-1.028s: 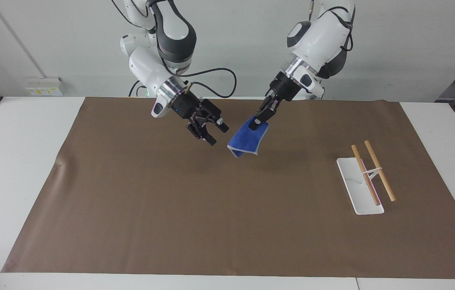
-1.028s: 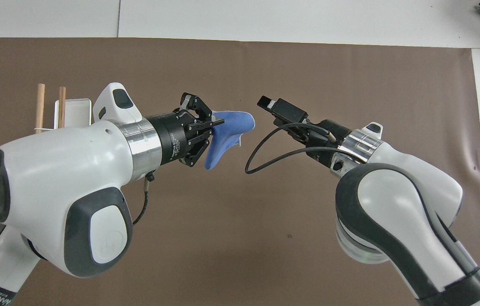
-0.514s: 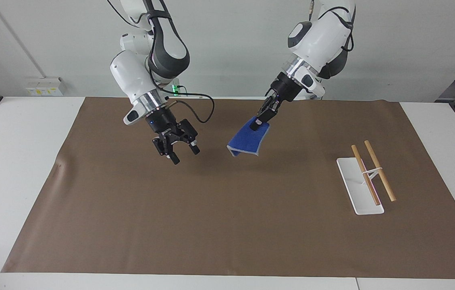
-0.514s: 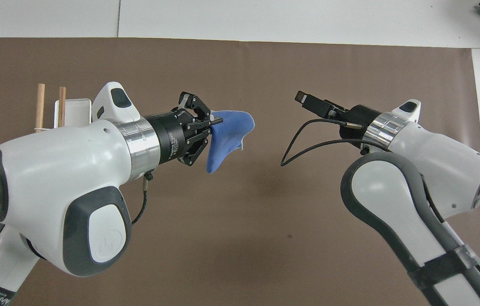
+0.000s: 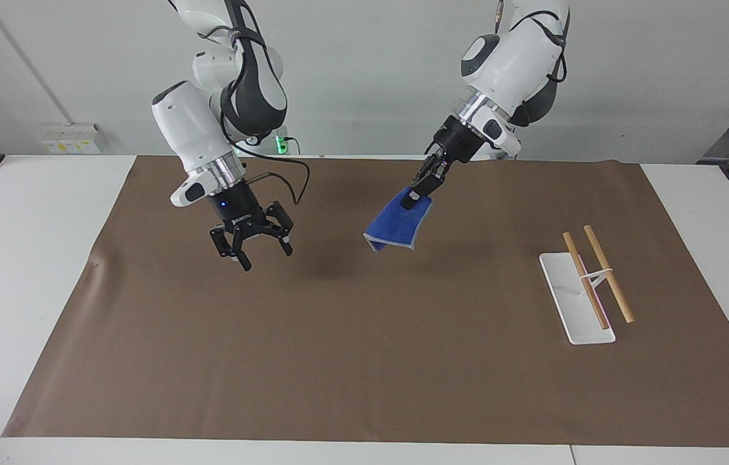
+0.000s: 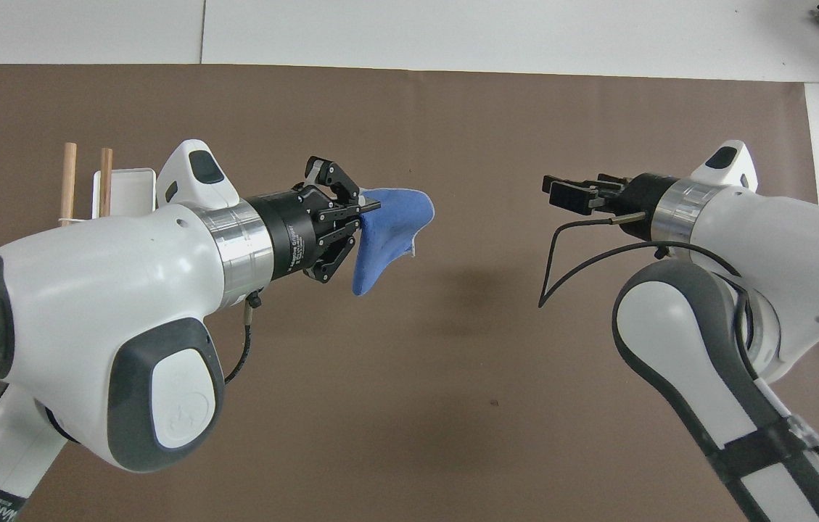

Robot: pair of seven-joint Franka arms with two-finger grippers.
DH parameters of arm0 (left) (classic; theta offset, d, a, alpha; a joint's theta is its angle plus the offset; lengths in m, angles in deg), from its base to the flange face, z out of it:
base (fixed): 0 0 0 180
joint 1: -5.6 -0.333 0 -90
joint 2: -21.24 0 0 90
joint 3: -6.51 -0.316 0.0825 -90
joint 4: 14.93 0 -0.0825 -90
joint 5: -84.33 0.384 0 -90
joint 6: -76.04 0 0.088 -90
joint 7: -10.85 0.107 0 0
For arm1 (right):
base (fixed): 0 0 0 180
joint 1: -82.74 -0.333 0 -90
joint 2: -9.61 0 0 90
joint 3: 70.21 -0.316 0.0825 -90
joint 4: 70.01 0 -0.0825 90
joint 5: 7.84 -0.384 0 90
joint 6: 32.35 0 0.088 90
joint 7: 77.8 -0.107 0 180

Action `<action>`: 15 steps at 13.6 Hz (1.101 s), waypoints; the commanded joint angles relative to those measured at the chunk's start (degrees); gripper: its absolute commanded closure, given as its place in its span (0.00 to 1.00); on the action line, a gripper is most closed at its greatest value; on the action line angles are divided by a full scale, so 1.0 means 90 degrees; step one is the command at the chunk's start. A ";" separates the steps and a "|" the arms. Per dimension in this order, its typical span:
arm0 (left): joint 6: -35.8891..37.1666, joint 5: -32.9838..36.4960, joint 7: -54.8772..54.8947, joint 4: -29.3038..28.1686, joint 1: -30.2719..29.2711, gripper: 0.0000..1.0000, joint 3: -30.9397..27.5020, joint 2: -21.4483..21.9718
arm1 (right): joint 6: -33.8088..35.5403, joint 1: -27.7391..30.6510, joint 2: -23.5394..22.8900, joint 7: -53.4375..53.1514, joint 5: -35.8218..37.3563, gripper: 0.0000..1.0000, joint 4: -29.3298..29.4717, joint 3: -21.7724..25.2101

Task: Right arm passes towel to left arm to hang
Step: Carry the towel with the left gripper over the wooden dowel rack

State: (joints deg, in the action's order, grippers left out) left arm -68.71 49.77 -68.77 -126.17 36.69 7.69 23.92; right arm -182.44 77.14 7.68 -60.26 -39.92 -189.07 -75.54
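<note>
The bright-blue towel [image 5: 395, 226] [image 6: 389, 230] hangs in the air over the brown mat, bunched at its upper corner. My left gripper [image 5: 411, 196] [image 6: 368, 209] is shut on that corner. My right gripper [image 5: 265, 256] [image 6: 560, 193] hangs open over the mat toward the right arm's end of the table. It is well apart from the towel, points down, and has nothing between its fingers.
A towel rack with a white base [image 5: 569, 309] [image 6: 126, 187] and two wooden bars [image 5: 608, 273] [image 6: 69, 181] stands on the mat toward the left arm's end. The brown mat [image 5: 338, 361] covers most of the white table.
My right gripper has drawn away from the towel toward the right arm's end of the table and swung to point down, staying open. The left gripper and the towel have stayed in place.
</note>
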 commanded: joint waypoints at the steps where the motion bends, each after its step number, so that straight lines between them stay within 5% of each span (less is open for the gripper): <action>1: -0.0127 -0.0106 -0.0030 -0.0042 0.0033 1.00 -0.0014 0.0025 | 0.0425 0.0222 0.0000 -0.0375 0.0914 0.00 0.0181 -0.0024; 7: -0.0448 -0.0038 -0.0011 -0.0042 -0.0006 1.00 -0.0034 0.0005 | 0.2463 0.0379 -0.0029 -0.1820 0.3044 0.00 0.1313 0.0131; 15: -0.0566 0.1913 -0.0011 -0.0207 -0.0502 1.00 -0.0053 -0.0034 | 0.5579 0.0516 0.0030 -0.1939 0.3398 0.00 0.3129 0.0834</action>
State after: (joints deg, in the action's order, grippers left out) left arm -72.41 63.23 -68.66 -126.48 34.47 6.88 23.26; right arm -137.73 81.83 8.35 -76.26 -10.77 -164.96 -69.30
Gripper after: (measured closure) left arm 0.978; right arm 0.000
